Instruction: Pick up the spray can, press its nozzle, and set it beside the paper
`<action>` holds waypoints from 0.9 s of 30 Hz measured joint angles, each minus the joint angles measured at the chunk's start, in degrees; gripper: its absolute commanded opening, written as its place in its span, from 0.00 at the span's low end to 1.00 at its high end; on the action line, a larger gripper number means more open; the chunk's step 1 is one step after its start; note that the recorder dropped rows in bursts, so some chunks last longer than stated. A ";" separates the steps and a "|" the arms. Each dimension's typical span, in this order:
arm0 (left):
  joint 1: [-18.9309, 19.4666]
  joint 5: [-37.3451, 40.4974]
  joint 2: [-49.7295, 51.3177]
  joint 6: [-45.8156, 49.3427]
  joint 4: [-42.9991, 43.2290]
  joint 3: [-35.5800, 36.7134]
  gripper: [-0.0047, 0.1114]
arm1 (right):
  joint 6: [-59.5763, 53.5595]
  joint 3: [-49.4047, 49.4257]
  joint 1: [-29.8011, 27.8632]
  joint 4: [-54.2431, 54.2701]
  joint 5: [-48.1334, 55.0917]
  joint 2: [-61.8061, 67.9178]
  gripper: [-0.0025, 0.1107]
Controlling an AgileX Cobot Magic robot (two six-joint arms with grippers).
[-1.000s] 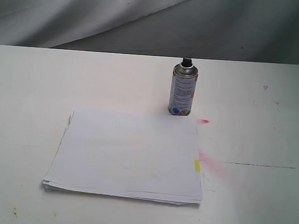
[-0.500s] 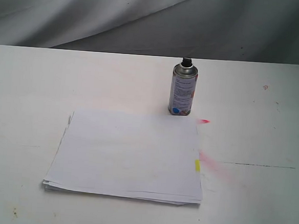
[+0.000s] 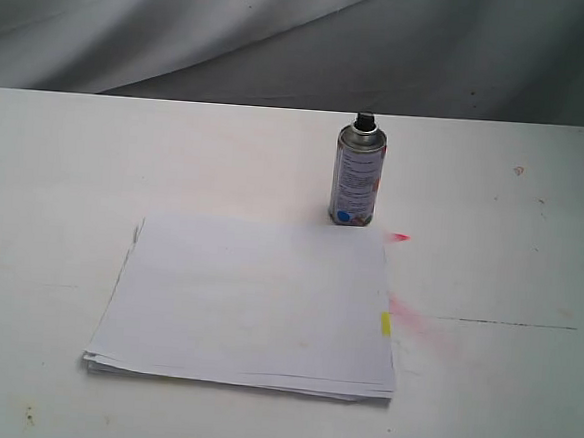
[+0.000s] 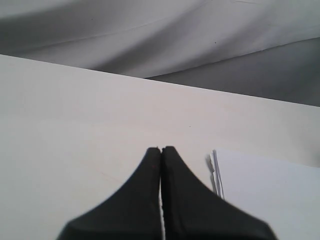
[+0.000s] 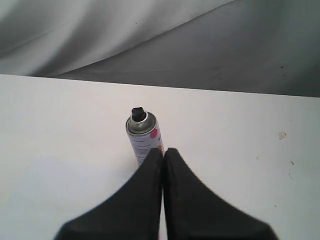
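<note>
Spray can [image 3: 358, 179] upright just beside the paper [image 3: 251, 301], nozzle [image 3: 365, 119] on top, my left gripper [image 4: 160, 150] and my right gripper [image 5: 163, 151] both pressed together, holding nothing.

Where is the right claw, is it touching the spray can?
Apart. In the exterior view the spray can stands alone on the table with no gripper near it; in the right wrist view the shut right gripper merely overlaps it.

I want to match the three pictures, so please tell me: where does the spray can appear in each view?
Exterior view: spray can upright, right of centre, just behind the paper.
Left wrist view: not in it.
Right wrist view: near the middle, just beyond the right gripper.
Shared landmark: grey cloth behind the table.
</note>
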 measured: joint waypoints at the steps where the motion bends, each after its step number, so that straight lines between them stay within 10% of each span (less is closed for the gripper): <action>1: 0.00 0.00 0.00 0.00 0.00 0.00 0.04 | -0.18 -1.01 0.28 0.47 0.00 1.86 0.02; 16: 0.00 0.00 0.00 0.00 0.00 0.00 0.04 | -8.77 -3.10 8.40 2.72 -17.01 27.29 0.02; 27: 0.00 0.00 0.00 0.00 0.00 0.00 0.04 | -5.74 12.31 11.60 2.84 -48.15 36.48 0.02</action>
